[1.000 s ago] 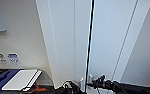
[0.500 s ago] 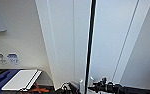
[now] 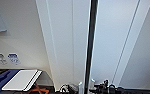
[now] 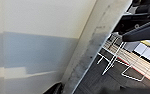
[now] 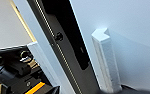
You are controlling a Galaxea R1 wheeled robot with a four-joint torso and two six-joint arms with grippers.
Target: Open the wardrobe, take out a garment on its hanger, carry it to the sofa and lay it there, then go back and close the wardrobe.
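The wardrobe [image 3: 66,45] stands right in front of me, tall and white. A narrow dark gap [image 3: 91,42] runs between its two panelled doors. Two small white handles [image 3: 80,88] sit side by side at the gap, low in the head view. My right arm [image 3: 107,88] reaches in beside the right-hand handle [image 3: 92,83]. The right wrist view shows that handle [image 5: 106,62] large and close, and a black hook [image 5: 59,37] inside the dark opening. The left wrist view looks along a white door panel [image 4: 41,37]. The garment and hanger are hidden behind the doors.
A white board [image 3: 21,80] and a blue item [image 3: 1,80] lie low at the left by the wall. Orange straps [image 3: 37,88] lie near them. White wire legs [image 4: 113,60] stand on the dark floor beside a wooden strip [image 4: 138,65].
The dark gap between the doors looks slightly wider than a second ago. My right arm has shifted a little by the handles.
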